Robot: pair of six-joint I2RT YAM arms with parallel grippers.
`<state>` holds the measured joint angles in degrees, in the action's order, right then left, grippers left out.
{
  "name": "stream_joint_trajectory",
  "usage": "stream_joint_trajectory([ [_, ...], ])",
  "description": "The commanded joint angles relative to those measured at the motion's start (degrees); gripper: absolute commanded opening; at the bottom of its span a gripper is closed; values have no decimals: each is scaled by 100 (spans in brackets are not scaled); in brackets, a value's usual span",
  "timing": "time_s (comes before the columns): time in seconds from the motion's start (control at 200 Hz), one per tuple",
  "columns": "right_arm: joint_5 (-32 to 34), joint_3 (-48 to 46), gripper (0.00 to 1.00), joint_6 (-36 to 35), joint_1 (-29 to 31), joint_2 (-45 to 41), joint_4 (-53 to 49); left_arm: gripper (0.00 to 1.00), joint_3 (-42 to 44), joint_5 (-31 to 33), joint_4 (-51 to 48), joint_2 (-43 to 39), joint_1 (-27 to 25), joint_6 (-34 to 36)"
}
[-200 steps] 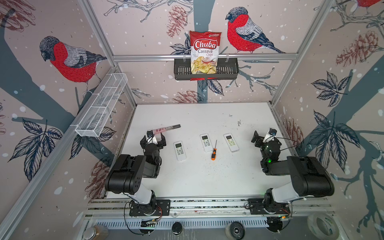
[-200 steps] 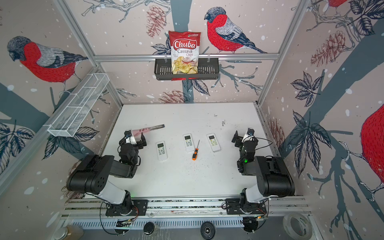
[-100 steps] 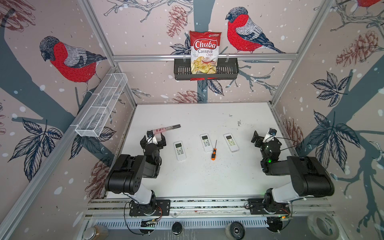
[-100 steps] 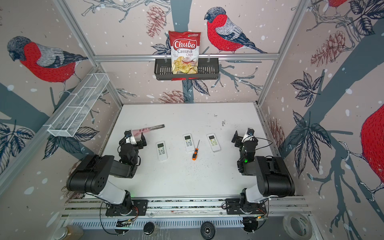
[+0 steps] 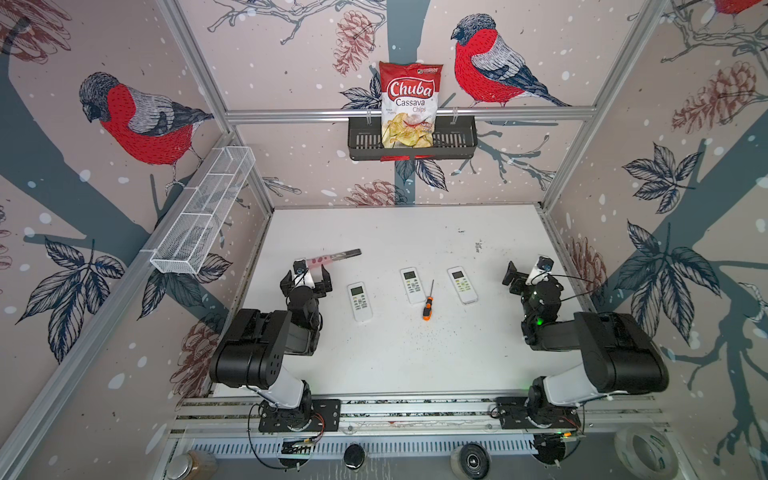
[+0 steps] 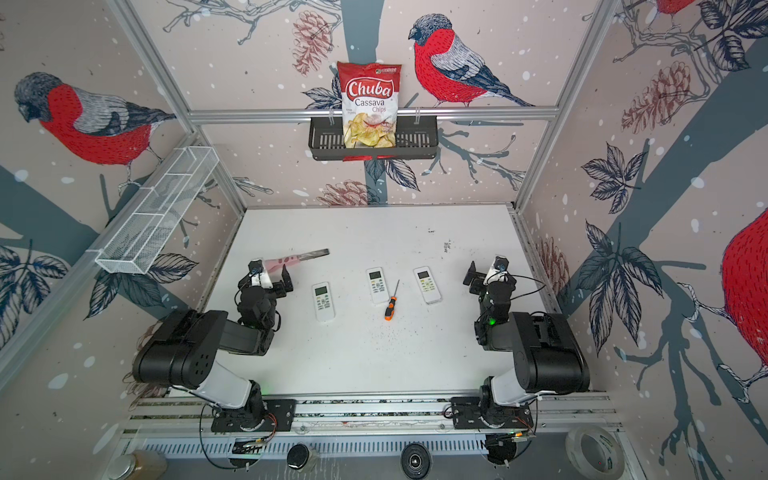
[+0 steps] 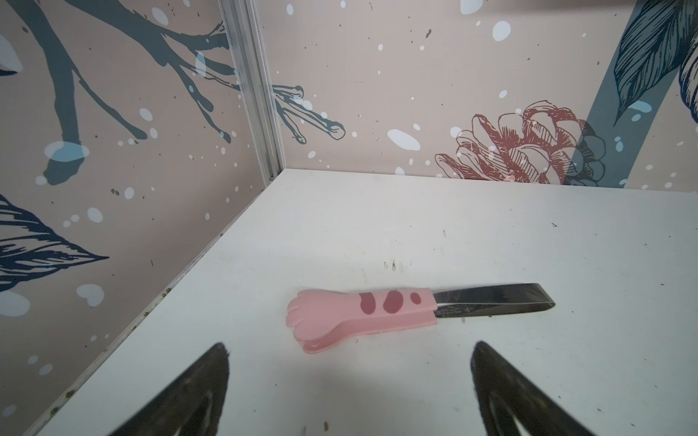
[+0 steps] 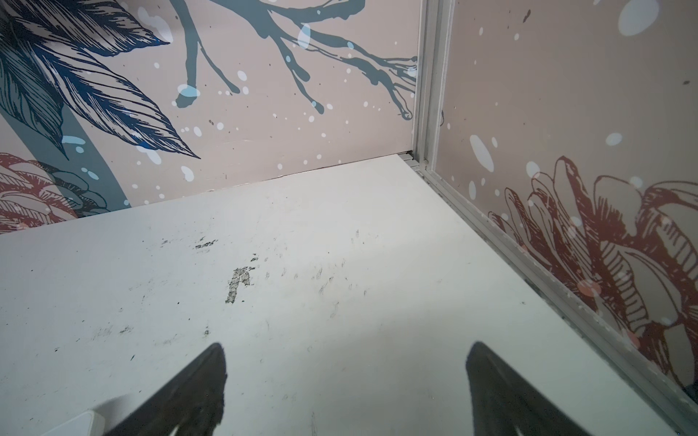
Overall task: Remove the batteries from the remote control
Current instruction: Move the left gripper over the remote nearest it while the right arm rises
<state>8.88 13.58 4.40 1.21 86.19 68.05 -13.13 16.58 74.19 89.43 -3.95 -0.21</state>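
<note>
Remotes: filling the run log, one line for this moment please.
remotes: three, face up | batteries: none visible | screwdriver: untouched | left jaws: open, empty | right jaws: open, empty

walls (image 5: 291,50): bird-and-pinecone print | tabletop (image 5: 415,357): white, scuffed | frame (image 5: 291,115): aluminium

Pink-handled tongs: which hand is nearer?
Left. The left hand, open, is right beside the tongs; the right hand is across the workspace, beyond the screwdriver.

3 slim white plastic remotes w/ small screens, face-up, flat mid white surface (image 5: 395,232), all apart: left remote (image 5: 360,301) closest to front edge, middle remote (image 5: 412,285), right remote (image 5: 462,284).
</note>
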Motion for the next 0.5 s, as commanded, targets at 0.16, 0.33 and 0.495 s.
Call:
stream_joint_trajectory([
  [0.16, 1130, 916, 99, 17, 386, -647, -2006, 98, -1205, 862, -2426, -676, -16, -270],
  [0.33, 1332, 1822, 99, 857, 593, -889, -3717, 98, -2912, 1117, -5369, -807, -251, -336],
  [0.495, 1433, 2677, 99, 1967, 634, -805, -5238, 98, -4596, 1623, -8476, -579, -643, -1464],
])
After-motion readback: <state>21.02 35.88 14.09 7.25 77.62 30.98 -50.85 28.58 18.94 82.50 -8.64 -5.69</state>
